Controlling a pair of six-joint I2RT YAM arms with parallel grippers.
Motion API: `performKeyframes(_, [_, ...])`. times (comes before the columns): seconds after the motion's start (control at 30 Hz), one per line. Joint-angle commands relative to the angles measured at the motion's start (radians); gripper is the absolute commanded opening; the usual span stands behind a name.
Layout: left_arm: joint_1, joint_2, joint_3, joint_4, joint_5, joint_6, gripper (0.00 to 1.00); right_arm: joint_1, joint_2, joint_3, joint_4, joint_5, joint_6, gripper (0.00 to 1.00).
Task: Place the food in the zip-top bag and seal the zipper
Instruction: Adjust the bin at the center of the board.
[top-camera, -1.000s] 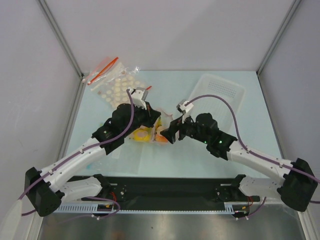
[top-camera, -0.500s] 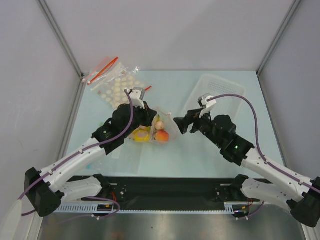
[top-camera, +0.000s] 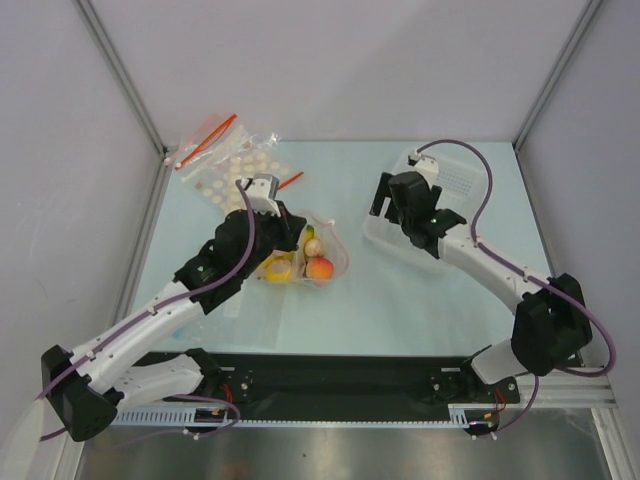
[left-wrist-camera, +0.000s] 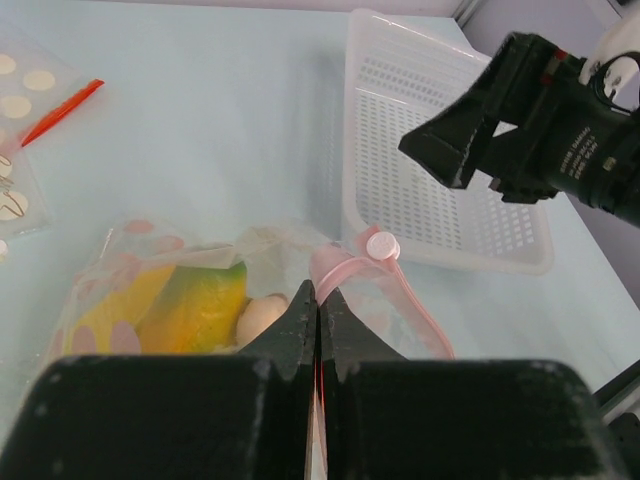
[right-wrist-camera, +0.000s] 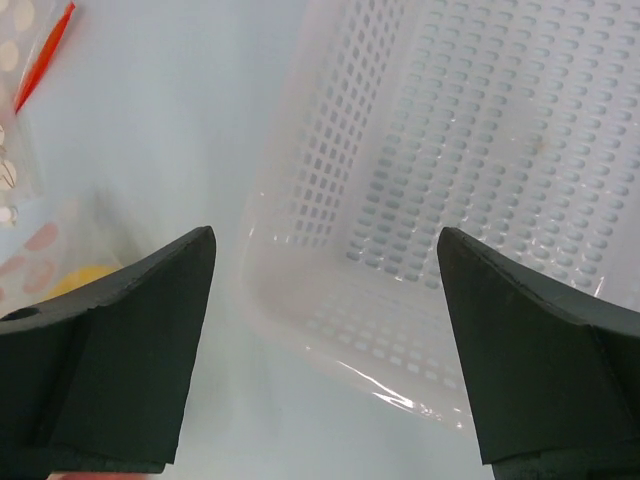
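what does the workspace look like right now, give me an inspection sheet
surface: pale blue table, no spills seen
job's things: zip-top bag holds banana bunch, mango, beige piece and peach; zipper looks unsealed
clutter: white basket, disc bag
grippers: left gripper shut on zipper; right gripper open, empty, over the basket's edge
cables: purple cables run along both arms, no snag seen
surroundings: grey walls

Left end effector (top-camera: 293, 231) sits at the zip-top bag (top-camera: 338, 256); right end effector (top-camera: 381, 197) hangs over the basket (top-camera: 468, 183).
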Motion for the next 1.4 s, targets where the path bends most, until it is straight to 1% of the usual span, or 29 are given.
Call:
performKeyframes(0.0, [0.006,-0.014,0.011,0.042,0.003,-0.013,0.02,-0.001,0.049,0.111,-0.076,0.077,0.08,0.96])
performKeyframes(0.13, [0.006,-0.014,0.01,0.045,0.008,-0.012,0.02,-0.008,0.115,0.155,-0.076,0.067,0.123,0.96])
performKeyframes(0.37, [0.006,-0.014,0.01,0.044,0.009,-0.01,0.01,-0.007,0.304,0.284,-0.127,0.063,0.208,0.95])
performKeyframes(0.5, [0.006,-0.016,0.01,0.045,0.011,-0.009,0.02,0.001,0.425,0.372,-0.21,0.133,0.235,0.93])
performKeyframes(0.57, [0.006,-0.017,0.01,0.045,0.014,-0.009,0.01,0.001,0.463,0.41,-0.234,0.138,0.229,0.92])
performKeyframes(0.6, [0.006,-0.017,0.008,0.045,0.015,-0.009,0.02,-0.001,0.492,0.424,-0.246,0.138,0.228,0.9])
performKeyframes(0.67, [0.004,-0.017,0.008,0.045,0.017,-0.009,0.02,-0.007,0.502,0.429,-0.254,0.144,0.214,0.85])
performKeyframes(0.7, [0.004,-0.019,0.01,0.045,0.019,-0.009,0.01,-0.007,0.5,0.423,-0.251,0.156,0.205,0.77])
performKeyframes(0.73, [0.006,-0.019,0.01,0.045,0.019,-0.009,0.02,-0.007,0.485,0.415,-0.245,0.165,0.194,0.73])
performKeyframes(0.77, [0.004,-0.017,0.01,0.045,0.022,-0.009,0.01,-0.007,0.471,0.392,-0.231,0.169,0.148,0.69])
performKeyframes(0.8, [0.004,-0.017,0.012,0.045,0.023,-0.009,0.01,-0.005,0.457,0.378,-0.216,0.161,0.114,0.57])
performKeyframes(0.87, [0.006,-0.019,0.012,0.045,0.026,-0.009,0.01,0.007,0.407,0.338,-0.181,0.129,0.021,0.46])
performKeyframes(0.9, [0.004,-0.019,0.012,0.044,0.026,-0.009,0.01,0.011,0.393,0.326,-0.179,0.13,-0.039,0.37])
performKeyframes(0.97, [0.004,-0.02,0.012,0.045,0.028,-0.01,0.01,0.021,0.343,0.304,-0.184,0.133,-0.074,0.25])
performKeyframes(1.03, [0.004,-0.02,0.01,0.045,0.028,-0.01,0.01,0.015,0.304,0.254,-0.171,0.094,-0.11,0.16])
performKeyframes(1.07, [0.004,-0.019,0.01,0.045,0.028,-0.01,0.01,0.012,0.264,0.232,-0.146,0.027,-0.13,0.11])
performKeyframes(1.1, [0.006,-0.019,0.01,0.047,0.028,-0.01,0.01,-0.002,0.244,0.191,-0.132,-0.004,-0.143,0.07])
performKeyframes(1.13, [0.004,-0.019,0.01,0.047,0.028,-0.009,0.01,-0.007,0.226,0.168,-0.119,-0.024,-0.157,0.05])
performKeyframes(1.17, [0.004,-0.019,0.01,0.047,0.029,-0.01,0.01,-0.013,0.204,0.15,-0.098,-0.057,-0.162,0.0])
performKeyframes(1.2, [0.004,-0.019,0.01,0.047,0.029,-0.009,0.01,-0.016,0.172,0.113,-0.083,-0.065,-0.17,0.0])
performKeyframes(1.3, [0.004,-0.016,0.008,0.048,0.029,-0.009,0.01,-0.019,0.138,0.076,-0.043,-0.049,-0.196,0.0])
performKeyframes(1.37, [0.004,-0.011,0.01,0.048,0.029,-0.009,0.01,-0.018,0.146,0.086,-0.058,-0.016,-0.203,0.0])
